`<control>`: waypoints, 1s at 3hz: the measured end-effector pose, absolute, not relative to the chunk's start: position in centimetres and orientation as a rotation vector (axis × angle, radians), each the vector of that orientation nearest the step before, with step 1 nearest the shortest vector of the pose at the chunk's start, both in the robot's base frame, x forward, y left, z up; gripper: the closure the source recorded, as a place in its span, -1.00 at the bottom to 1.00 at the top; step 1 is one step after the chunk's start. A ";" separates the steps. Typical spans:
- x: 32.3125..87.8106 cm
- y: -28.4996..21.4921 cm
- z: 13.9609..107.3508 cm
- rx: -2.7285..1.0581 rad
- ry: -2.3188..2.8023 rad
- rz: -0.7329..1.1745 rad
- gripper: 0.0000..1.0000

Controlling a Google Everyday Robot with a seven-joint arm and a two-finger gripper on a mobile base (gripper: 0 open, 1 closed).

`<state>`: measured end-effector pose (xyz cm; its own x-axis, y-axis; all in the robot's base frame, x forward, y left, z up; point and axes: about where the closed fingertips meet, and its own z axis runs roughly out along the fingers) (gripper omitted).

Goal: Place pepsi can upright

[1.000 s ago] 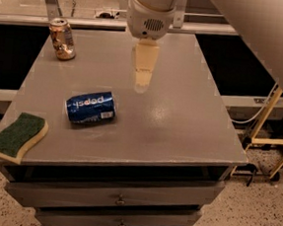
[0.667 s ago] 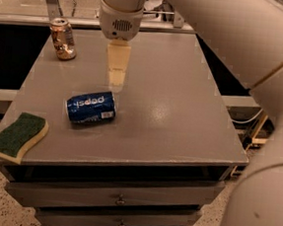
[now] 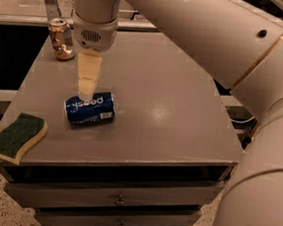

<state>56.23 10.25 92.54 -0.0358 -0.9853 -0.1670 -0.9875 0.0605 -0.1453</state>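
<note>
The pepsi can [image 3: 90,108] is dark blue with white lettering and lies on its side on the grey table [image 3: 171,112], left of centre. My gripper [image 3: 86,86] hangs from the white arm straight above the can's left half, its pale fingers pointing down and their tips just above the can's upper side. It holds nothing.
A gold-bronze shiny can [image 3: 62,39] stands upright at the table's back left corner. A green and yellow sponge [image 3: 16,137] lies at the front left edge. Drawers [image 3: 119,200] sit under the tabletop. My white arm fills the upper right of the view.
My gripper has moved left and toward the front, from over the table's middle to just above the pepsi can. The can has not moved.
</note>
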 end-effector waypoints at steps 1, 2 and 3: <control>53.8 11.6 91.8 -1.999 2.083 0.051 -1.00; 52.1 12.5 91.0 -2.045 1.947 0.118 -1.00; 52.3 12.7 90.9 -2.052 1.915 0.131 -1.00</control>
